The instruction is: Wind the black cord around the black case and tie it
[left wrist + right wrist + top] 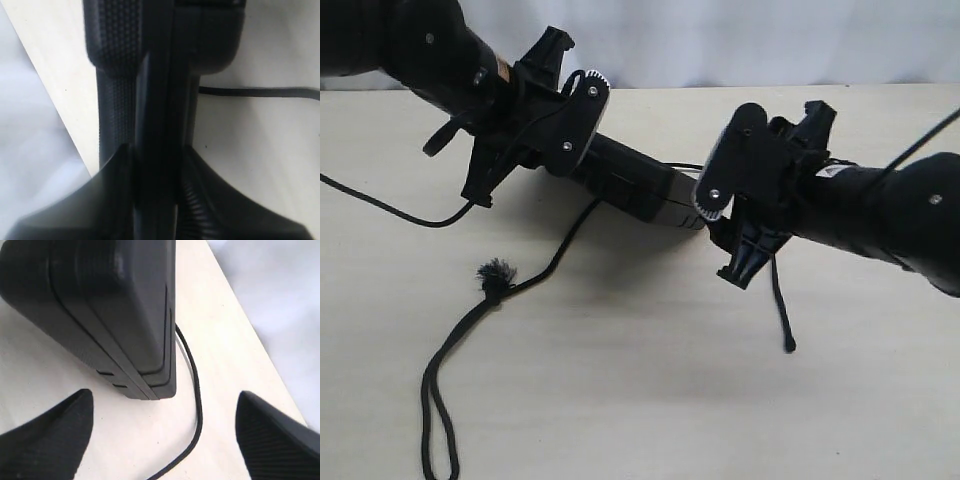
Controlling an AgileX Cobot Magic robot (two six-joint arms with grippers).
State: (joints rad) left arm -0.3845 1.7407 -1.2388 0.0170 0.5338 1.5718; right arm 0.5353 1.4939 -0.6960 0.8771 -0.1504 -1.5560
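The black case (640,185) is held up above the pale table, slanting from upper left to centre. My left gripper (555,150) is shut on its left end; in the left wrist view the case (160,100) fills the gap between the jaws. My right gripper (720,215) is open just off the case's right end (100,305), its fingers (50,440) well apart and holding nothing. The black cord (555,255) runs from under the case to a frayed knot (495,275) and a long loop at lower left. The cord (197,410) also curves past the case between the right jaws, and a cord tail (782,315) lies below that gripper.
A thin black robot cable (380,205) trails across the table at the left, and another (920,145) rises at the right. The table's far edge meets a white backdrop (720,40). Bare tabletop (670,380) spreads in front.
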